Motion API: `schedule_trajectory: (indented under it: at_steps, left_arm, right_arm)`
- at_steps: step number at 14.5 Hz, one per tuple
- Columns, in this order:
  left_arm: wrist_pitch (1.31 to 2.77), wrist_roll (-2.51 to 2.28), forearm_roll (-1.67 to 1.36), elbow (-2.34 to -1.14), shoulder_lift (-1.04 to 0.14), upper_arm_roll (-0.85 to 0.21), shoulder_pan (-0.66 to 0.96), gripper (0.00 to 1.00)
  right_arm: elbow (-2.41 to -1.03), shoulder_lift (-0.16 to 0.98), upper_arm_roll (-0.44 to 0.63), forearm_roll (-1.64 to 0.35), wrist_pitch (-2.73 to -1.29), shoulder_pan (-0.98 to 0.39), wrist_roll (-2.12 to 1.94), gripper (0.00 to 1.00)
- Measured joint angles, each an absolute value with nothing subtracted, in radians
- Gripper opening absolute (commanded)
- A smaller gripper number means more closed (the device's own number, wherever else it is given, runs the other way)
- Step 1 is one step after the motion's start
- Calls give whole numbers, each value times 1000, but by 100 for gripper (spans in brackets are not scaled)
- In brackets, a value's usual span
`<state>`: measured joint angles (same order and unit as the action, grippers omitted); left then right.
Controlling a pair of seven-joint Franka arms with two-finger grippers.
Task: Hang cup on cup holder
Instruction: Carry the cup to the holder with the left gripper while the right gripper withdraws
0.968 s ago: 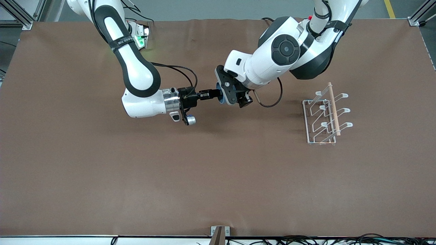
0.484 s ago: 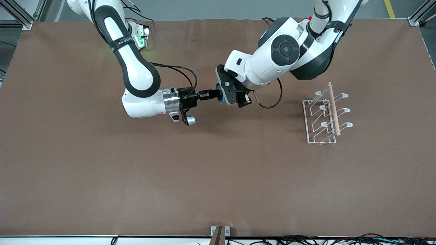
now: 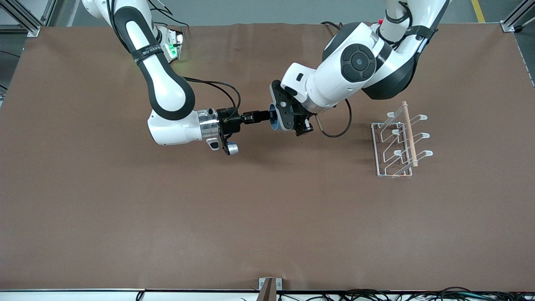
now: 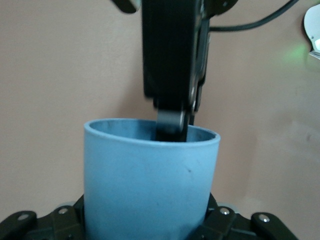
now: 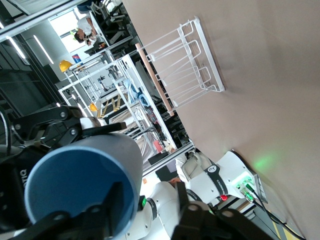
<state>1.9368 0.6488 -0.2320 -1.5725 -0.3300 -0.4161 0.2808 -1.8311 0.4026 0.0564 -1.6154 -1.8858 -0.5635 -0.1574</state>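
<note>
The light-blue cup (image 3: 273,120) is up in the air over the middle of the table, between both grippers. My left gripper (image 3: 279,119) is shut on the cup's body (image 4: 150,185). My right gripper (image 3: 266,117) is open. One of its fingers (image 4: 172,122) is inside the cup's mouth (image 5: 85,185) and the other is outside, apart from the wall. The white wire cup holder (image 3: 386,124), with a wooden rod (image 3: 409,133) across its top, stands toward the left arm's end of the table and holds no cup. It also shows in the right wrist view (image 5: 192,65).
A brown cloth (image 3: 267,217) covers the table. A box with a green light (image 3: 171,49) sits near the right arm's base. A small metal bracket (image 3: 267,286) is at the table edge nearest the front camera.
My left gripper and the cup have shifted a little toward the left arm's end of the table. My right gripper has drawn back slightly, and its finger is less deep in the cup.
</note>
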Motion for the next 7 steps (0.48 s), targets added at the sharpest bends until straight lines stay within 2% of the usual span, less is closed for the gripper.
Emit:
schedule_trajectory:
  at_steps: [3, 7]
  left_arm:
    - [1864, 649, -119, -1572, -326, -414, 250, 1]
    - [1710, 680, 117, -1571, -300, -415, 210, 0]
  right_arm:
    - [-1830, 399, 67, -1595, -1863, -501, -140, 100]
    - [-1814, 382, 76, -1320, -1839, -354, -86, 100]
